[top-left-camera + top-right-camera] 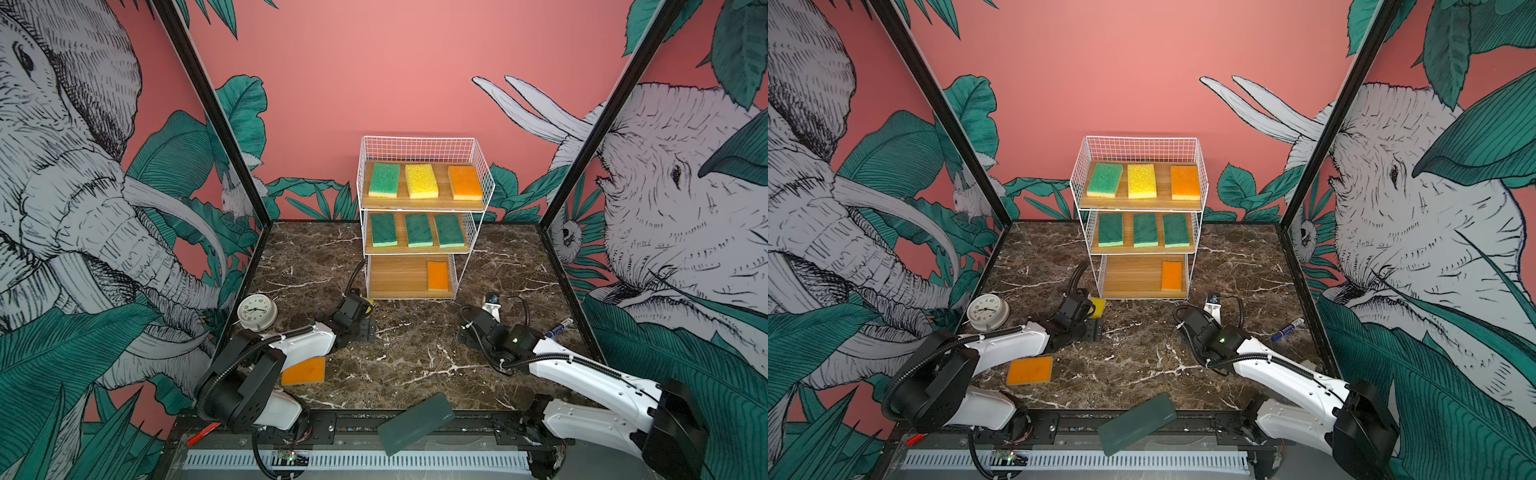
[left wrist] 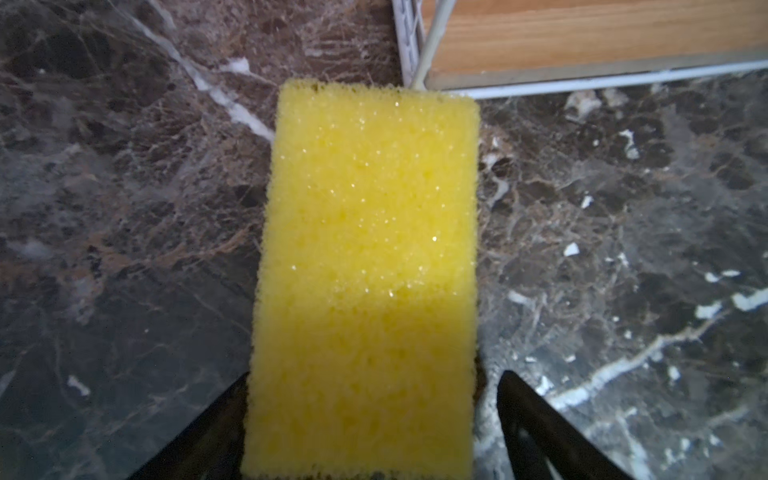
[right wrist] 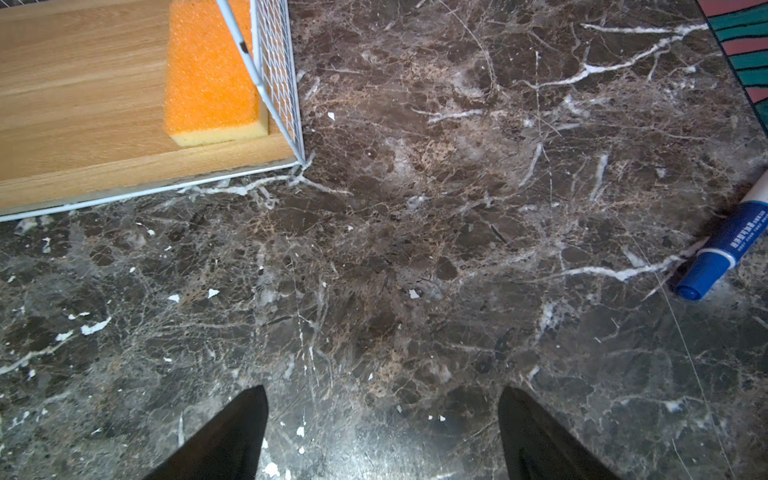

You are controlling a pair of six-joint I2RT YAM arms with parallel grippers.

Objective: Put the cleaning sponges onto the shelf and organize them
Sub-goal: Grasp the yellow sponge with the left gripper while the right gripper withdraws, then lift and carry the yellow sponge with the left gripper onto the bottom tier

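The shelf stands at the back middle of the marble table. A green sponge, a yellow one and an orange one lie on its top board. Three dark green sponges fill the middle board. One orange sponge lies at the right of the bottom board. Another orange sponge lies on the table under the left arm. My left gripper is open and straddles a yellow sponge lying by the shelf's front left corner. My right gripper is open over bare table.
A white alarm clock stands at the left. A blue marker lies at the right near the wall. A dark green slab rests across the table's front edge. Walls close in on both sides.
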